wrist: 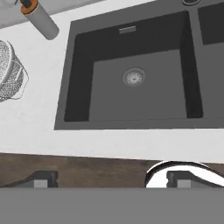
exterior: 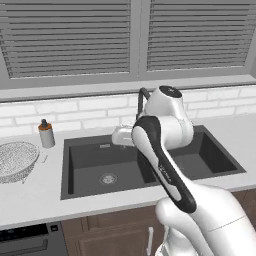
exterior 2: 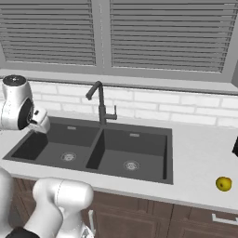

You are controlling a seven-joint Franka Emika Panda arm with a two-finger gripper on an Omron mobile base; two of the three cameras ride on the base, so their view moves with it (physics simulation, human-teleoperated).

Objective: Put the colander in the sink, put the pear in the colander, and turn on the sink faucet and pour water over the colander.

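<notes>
Fingertips (wrist: 41, 179) sit wide apart, gripping nothing; my gripper (wrist: 109, 180) hangs over the sink's (wrist: 131, 124) near edge, colander (wrist: 11, 72) lying far left.

Base views look forward and down from behind-left and behind-right, sharing the sink (exterior: 150, 160) and counter (exterior: 35, 192). Hand view looks steeply down, closer, over the left basin.

The sink (exterior 2: 100, 148) lies sunk in the white counter (exterior 2: 200, 158), a round drain in each basin; the sink faucet (exterior 2: 100, 104) stands at its back edge, spout turned left; the pear (exterior 2: 223, 183) rests near the counter's front right edge, well apart from the sink.
</notes>
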